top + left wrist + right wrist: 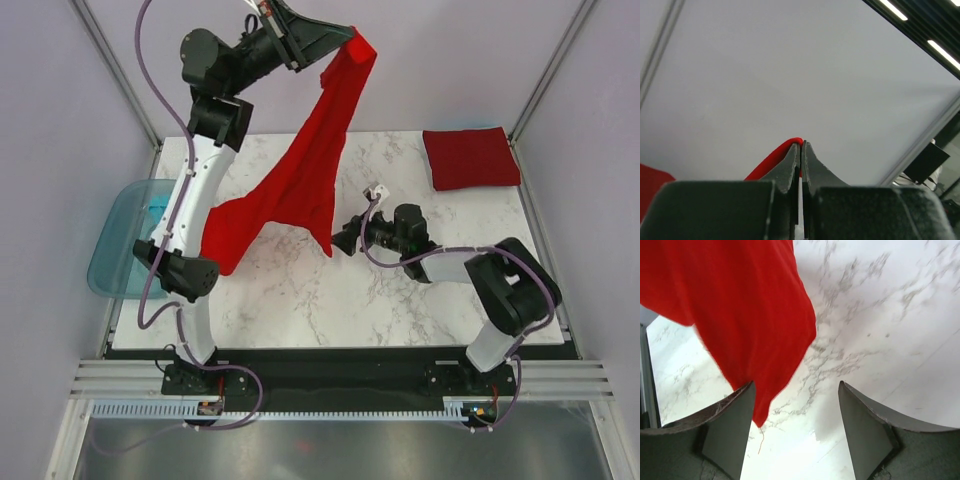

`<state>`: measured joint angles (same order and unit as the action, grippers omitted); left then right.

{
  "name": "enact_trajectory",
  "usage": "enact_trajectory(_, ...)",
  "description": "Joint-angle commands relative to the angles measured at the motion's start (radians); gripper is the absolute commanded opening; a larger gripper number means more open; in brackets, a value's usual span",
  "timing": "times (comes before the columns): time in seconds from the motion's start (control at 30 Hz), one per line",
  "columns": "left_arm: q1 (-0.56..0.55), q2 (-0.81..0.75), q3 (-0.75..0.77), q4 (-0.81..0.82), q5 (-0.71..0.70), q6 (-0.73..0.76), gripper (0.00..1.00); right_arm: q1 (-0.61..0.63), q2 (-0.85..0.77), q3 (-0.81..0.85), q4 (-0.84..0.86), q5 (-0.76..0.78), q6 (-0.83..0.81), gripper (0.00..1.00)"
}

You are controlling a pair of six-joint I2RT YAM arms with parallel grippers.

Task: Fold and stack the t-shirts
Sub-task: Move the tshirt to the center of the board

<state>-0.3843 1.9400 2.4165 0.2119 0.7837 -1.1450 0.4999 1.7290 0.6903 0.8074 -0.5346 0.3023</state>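
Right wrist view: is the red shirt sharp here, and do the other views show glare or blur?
Right wrist: the red t-shirt has a soft, slightly blurred edge; the marble table is clearer. Left wrist: two ceiling lights glare at top right. Top external: even light, faint shadows, all sharp.

Bright red cloth t-shirt: soft matt fabric, loose thread at hem.
Darker crimson folded cloth t-shirt: matt fabric, smooth flat face.
White marble-patterned table top: smooth, grey-veined, faint sheen.
Translucent blue plastic tub: glossy, smooth.
Right gripper fingers: matt dark grey plastic, finely grained.
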Motion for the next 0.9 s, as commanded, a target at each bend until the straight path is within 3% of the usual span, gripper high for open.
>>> enact_trajectory(0.0,-0.077,0.016,0.157,0.050,-0.063,-0.073,0.02,-0.004,-0.150,0.002,-0.005,0.102,-0.002,0.76)
enact_trajectory(0.17,-0.123,-0.151,0.011,0.050,-0.101,0.017,0.02,-0.004,-0.331,0.015,-0.199,0.185,-0.069,0.77)
enact_trajectory(0.27,-0.136,-0.229,-0.083,0.050,-0.124,0.057,0.02,-0.004,-0.417,0.003,-0.250,0.221,-0.086,0.77)
enact_trajectory(0.4,-0.150,-0.286,-0.099,0.050,-0.155,0.071,0.02,-0.004,-0.485,-0.038,-0.261,0.237,-0.075,0.76)
enact_trajectory(0.43,-0.151,-0.291,-0.093,0.050,-0.158,0.068,0.02,-0.003,-0.483,-0.040,-0.266,0.248,-0.075,0.73)
enact_trajectory(0.53,-0.149,-0.312,-0.117,0.050,-0.138,0.070,0.02,-0.004,-0.485,-0.044,-0.304,0.298,-0.078,0.38)
enact_trajectory(0.57,-0.146,-0.323,-0.137,0.050,-0.129,0.091,0.02,-0.004,-0.490,-0.049,-0.313,0.309,-0.078,0.20)
enact_trajectory(0.67,-0.107,-0.410,-0.314,0.047,-0.071,0.139,0.02,-0.003,-0.522,-0.060,-0.388,0.436,-0.080,0.00)
enact_trajectory(0.77,0.007,-0.528,-0.601,0.047,-0.051,0.145,0.02,-0.004,-0.548,-0.005,-0.598,0.712,-0.060,0.00)
enact_trajectory(0.87,0.145,-0.598,-0.868,0.040,-0.043,0.195,0.02,-0.006,-0.565,0.055,-0.776,0.856,-0.023,0.00)
